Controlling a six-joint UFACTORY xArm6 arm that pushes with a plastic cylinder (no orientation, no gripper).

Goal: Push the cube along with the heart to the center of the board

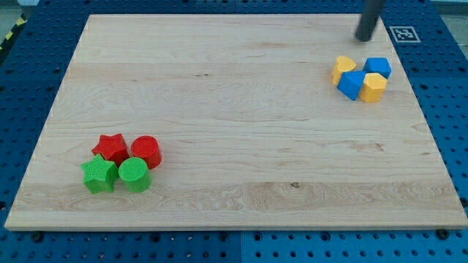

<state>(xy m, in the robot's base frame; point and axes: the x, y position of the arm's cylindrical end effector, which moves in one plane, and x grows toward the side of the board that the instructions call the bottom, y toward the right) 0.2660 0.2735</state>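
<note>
Board: a pale wooden board (pixel 234 124) lies on a blue pegboard table (pixel 29 88); its near edge runs along the view's bottom, its far edge along the view's top.
Green star: a green star-shaped block (pixel 99 174) sits nearest, at the near left of the board.
Green cylinder: a green round block (pixel 134 174) stands just right of the green star, touching it or nearly so.
Red star: a red star-shaped block (pixel 111 148) sits just behind the two green ones.
Red cylinder: a red round block (pixel 146 152) stands right of the red star, close against it; the four make one tight cluster.
Middle of board: bare wood lies between the two clusters, which are well apart.
Blue block, near: a blue block (pixel 351 85), shape unclear, sits at the far right, at the near left of the second cluster.
Yellow block, near: a yellow block (pixel 374 87), many-sided as far as can be told, is pressed to that blue block's right.
Yellow heart: a yellow heart (pixel 344 69) sits at the cluster's far left, behind the near blue block.
Blue cube: a blue cube (pixel 378 67) sits at the cluster's far right, behind the near yellow block.
My tip: my tip (pixel 363 39) rests on the board just beyond this cluster, between heart and cube in line, apart from both.
Gripper: the arm carries a plain rod; there are no jaws whose opening or closing could be told.
Marker: a black-and-white tag (pixel 404 33) lies on the table right of my tip.
</note>
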